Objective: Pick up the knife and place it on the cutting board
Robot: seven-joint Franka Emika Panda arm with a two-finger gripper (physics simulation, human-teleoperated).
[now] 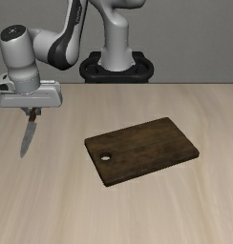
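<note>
Knife transfer, carry phase. The end effector (pixel 32 111) clamps the knife (pixel 28 138) by its handle, with the blade hanging near-vertical and the tip toward 6 o'clock over the table (pixel 185 214). The cutting board (pixel 147 148) lies well apart at 4 o'clock, its long axis running from 8 to 2 o'clock.

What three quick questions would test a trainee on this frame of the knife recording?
1. True or false: the knife is lying flat on the cutting board.
2. Pick one. The end effector is: A) open above the board; B) shut on the knife, blade pointing down; C) open and holding nothing.
3. Short answer: on which side of the board, in the exterior view, does the knife hang?

Key: 1 false, as it hangs apart from the board. 2 B. 3 the exterior view's left.
</note>
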